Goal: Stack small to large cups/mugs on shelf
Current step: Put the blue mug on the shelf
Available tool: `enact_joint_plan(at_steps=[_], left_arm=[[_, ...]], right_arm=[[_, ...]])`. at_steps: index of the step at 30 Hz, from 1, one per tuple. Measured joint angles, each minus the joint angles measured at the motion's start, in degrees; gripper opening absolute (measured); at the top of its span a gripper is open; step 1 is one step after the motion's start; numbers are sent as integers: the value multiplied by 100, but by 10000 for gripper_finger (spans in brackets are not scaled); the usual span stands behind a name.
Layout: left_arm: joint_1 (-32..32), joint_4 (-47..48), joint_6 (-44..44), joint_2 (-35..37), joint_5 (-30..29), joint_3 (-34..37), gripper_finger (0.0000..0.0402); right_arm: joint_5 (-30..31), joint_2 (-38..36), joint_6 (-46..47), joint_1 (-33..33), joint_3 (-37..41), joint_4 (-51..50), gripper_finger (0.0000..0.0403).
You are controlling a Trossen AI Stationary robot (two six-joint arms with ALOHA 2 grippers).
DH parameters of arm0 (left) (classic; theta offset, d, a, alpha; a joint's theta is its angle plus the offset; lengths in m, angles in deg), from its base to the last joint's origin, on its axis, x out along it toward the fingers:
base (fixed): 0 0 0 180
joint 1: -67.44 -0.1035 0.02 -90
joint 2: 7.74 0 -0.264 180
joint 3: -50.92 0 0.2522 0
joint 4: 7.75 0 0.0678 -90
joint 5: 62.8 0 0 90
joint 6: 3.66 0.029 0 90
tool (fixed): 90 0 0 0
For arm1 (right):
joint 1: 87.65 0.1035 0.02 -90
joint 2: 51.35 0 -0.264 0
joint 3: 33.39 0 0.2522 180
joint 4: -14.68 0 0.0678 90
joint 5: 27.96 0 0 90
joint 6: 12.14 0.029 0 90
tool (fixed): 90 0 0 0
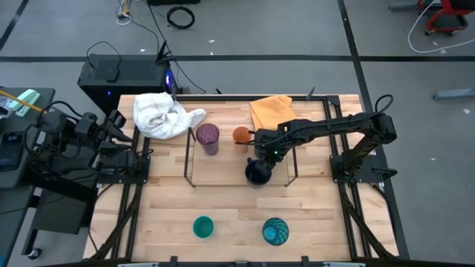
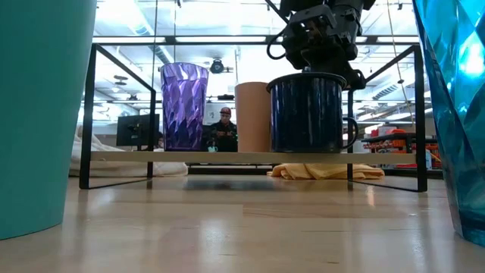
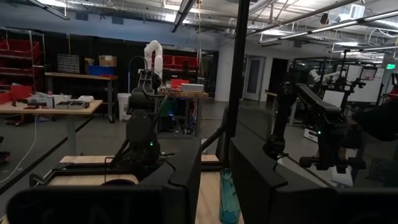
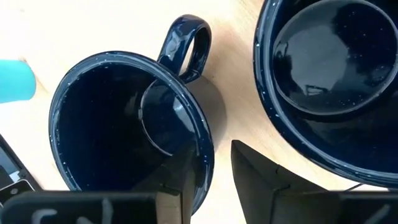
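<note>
A black wire shelf (image 1: 188,159) stands mid-table. On its board (image 2: 227,158) stand a purple tumbler (image 1: 207,138), an orange cup (image 1: 241,135) and a navy mug (image 1: 257,172). My right gripper (image 2: 318,64) is just above that mug and part open. A second navy mug (image 4: 329,81) stands close beside it and shows only in the right wrist view. A small teal cup (image 1: 202,227) and a patterned teal-blue cup (image 1: 275,231) stand on the table near its front edge. My left gripper (image 3: 216,186) waits part open at the table's left edge. My right gripper, not closed, has the navy mug's rim (image 4: 210,163) between its fingers, about a quarter-turn round from the handle (image 4: 186,43). One finger (image 4: 186,180) is inside the mug and the other (image 4: 255,174) outside. The fingers come from above, pointing down. The mug stands upright with its base on the shelf's board.
A white cloth (image 1: 159,115) and a yellow cloth (image 1: 271,111) lie behind the shelf. A black box (image 1: 122,78) stands past the far left corner. Bare table lies between the shelf and the two teal cups. A person (image 2: 223,129) shows in the room beyond.
</note>
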Motion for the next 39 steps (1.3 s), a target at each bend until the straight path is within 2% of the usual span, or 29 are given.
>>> enact_joint_plan(at_steps=[14, 23, 39], left_arm=[[-2, 0, 0, 0, -2, -1, 94], [0, 0, 0, 0, 0, 0, 91], [-1, 4, 0, -1, -1, -1, 91]], right_arm=[[159, 0, 140, 0, 0, -13, 107], [52, 4, 51, 4, 0, 366, 108], [-2, 8, -43, 0, -57, 364, 113]])
